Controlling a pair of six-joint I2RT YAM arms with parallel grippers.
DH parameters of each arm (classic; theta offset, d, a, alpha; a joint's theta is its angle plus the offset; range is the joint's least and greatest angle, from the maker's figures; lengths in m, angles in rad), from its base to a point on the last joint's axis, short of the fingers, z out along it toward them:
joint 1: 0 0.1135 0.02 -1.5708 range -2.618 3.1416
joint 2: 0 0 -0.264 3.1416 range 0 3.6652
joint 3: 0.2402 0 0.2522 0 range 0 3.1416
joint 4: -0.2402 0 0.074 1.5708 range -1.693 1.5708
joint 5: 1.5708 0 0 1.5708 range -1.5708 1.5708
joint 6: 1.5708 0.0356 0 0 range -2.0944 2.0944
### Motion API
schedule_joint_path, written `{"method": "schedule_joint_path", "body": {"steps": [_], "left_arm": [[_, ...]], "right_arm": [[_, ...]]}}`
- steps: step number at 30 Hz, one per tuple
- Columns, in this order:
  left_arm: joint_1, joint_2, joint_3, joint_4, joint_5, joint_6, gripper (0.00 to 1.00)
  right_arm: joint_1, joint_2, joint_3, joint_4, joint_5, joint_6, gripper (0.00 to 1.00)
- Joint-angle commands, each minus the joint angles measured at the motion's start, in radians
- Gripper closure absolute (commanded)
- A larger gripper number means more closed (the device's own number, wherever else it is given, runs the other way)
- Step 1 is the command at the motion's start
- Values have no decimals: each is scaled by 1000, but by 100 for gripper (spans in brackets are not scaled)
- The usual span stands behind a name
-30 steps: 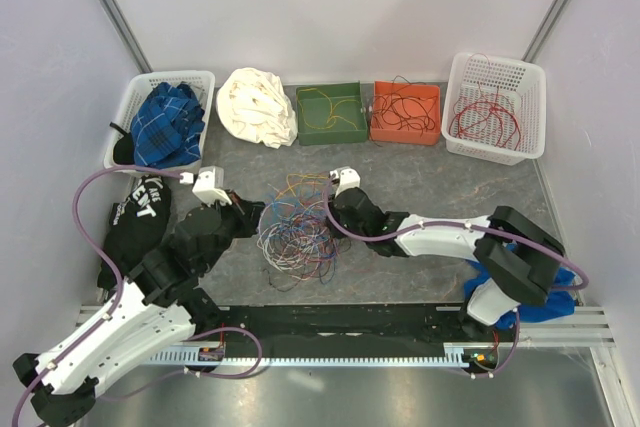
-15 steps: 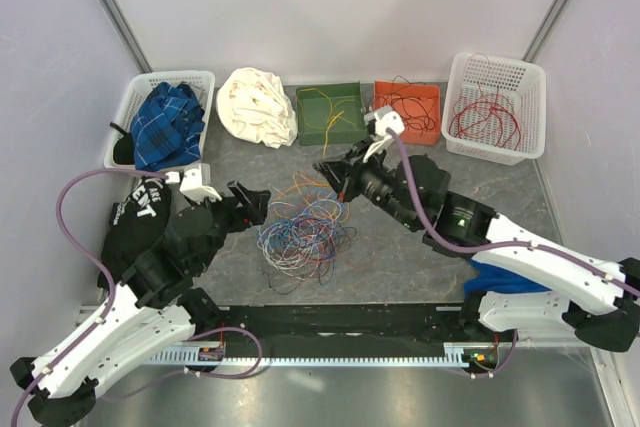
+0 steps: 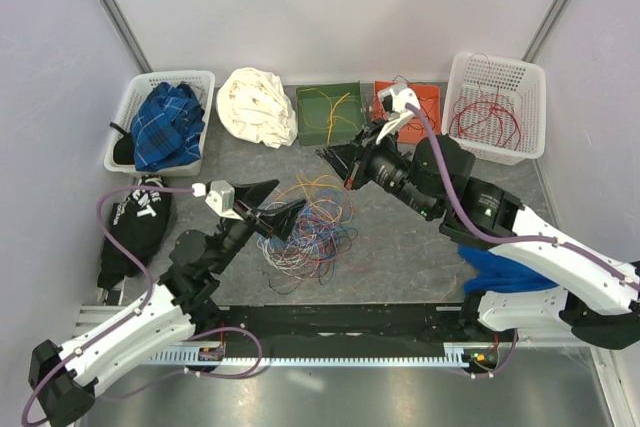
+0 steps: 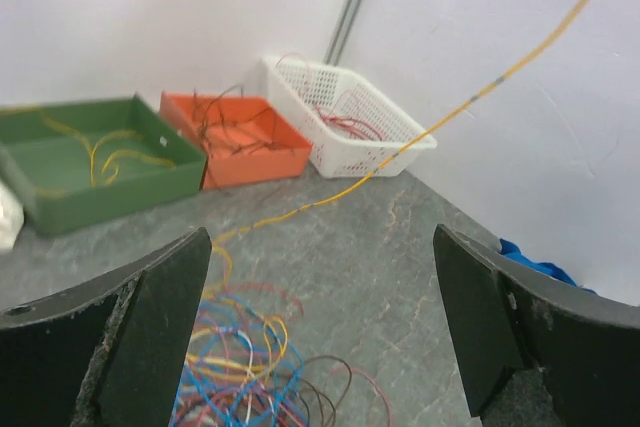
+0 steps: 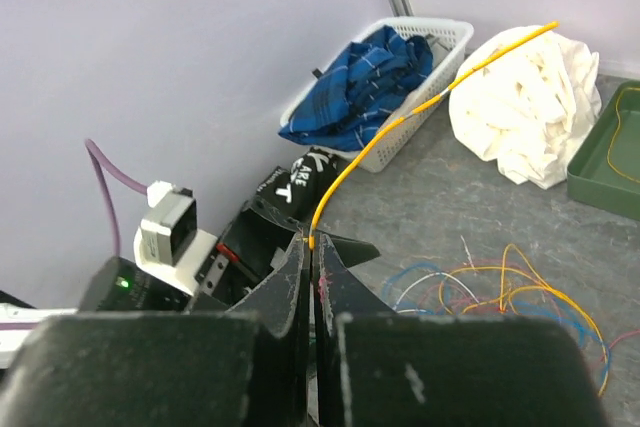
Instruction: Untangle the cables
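The cables [image 3: 305, 232] lie in a loose tangle of blue, red, yellow and white loops on the grey table, and show as a heap of cables [image 4: 240, 367] low in the left wrist view. My right gripper [image 3: 330, 159] hangs above the pile's far side, shut on one yellow cable [image 5: 400, 122]. My right gripper [image 5: 312, 245] pinches that cable short of its end at the fingertips. The yellow cable [image 4: 400, 152] runs taut from the pile up to the right. My left gripper [image 3: 290, 194] stands wide open over the pile's left edge. Nothing lies between the fingers of my left gripper [image 4: 320, 237].
Along the back stand a green bin [image 3: 330, 112], an orange bin [image 3: 405, 112] and a white basket [image 3: 495, 107], each with cables inside. A white basket of blue cloth [image 3: 160, 122], a white cloth [image 3: 255, 107], a black garment [image 3: 135, 222] and a blue cloth [image 3: 510, 267] lie around.
My left gripper has opened wide and moved right to the pile's edge. My right arm has risen and swung back toward the bins, drawing the yellow cable out of the tangle.
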Motion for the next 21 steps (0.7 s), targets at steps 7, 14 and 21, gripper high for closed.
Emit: {"method": "schedule_joint_path", "body": {"steps": [7, 14, 21], "left_arm": [[-33, 213, 79, 147, 3, 226, 0], [-33, 375, 165, 146, -14, 228, 0], [-33, 587, 247, 227, -26, 225, 0]], "right_arm": [[2, 41, 270, -106, -47, 20, 100], [2, 64, 403, -158, -100, 22, 100], [2, 58, 439, -183, -152, 43, 100]]}}
